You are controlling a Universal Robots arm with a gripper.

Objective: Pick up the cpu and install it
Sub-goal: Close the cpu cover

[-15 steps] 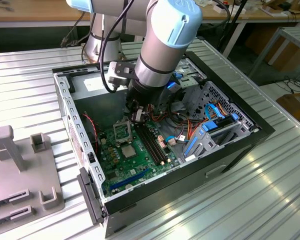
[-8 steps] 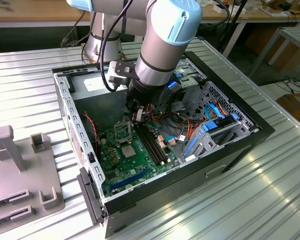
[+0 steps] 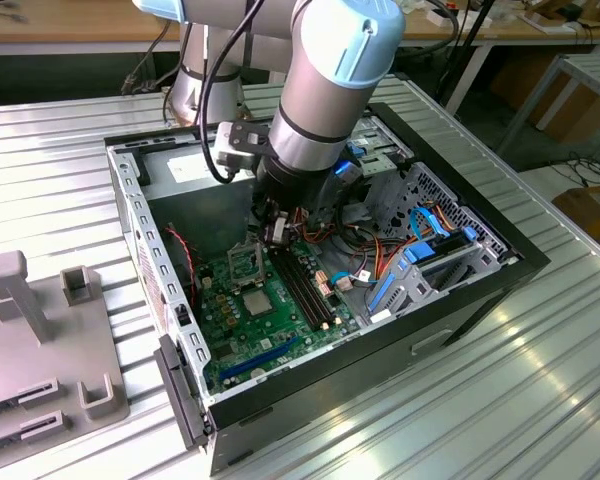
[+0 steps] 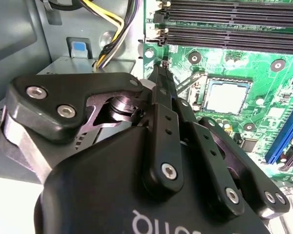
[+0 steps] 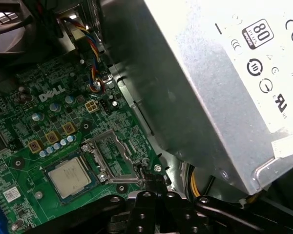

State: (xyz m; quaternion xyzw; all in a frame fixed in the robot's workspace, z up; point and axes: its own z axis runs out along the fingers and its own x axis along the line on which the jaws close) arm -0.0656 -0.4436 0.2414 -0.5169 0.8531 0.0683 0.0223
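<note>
Two black fingers [image 4: 162, 105] of the gripper [image 5: 147, 176] are pressed together at their tips, and I see nothing held between them. The tips sit low inside the computer case [image 3: 525, 265], right at the corner of the metal frame [image 5: 110, 156], which is flipped open. Just past that frame, a little further from the gripper, the cpu [image 5: 68, 176] lies flat in its square seat on the green board [image 5: 39, 141]. So I think the picking up and setting down is done, and the job is at the locking part. The frame is not shut over the cpu yet. Closing it calls for a slow, gentle touch. On the gripper's other side is the big grey power box [image 5: 210, 73].
</note>
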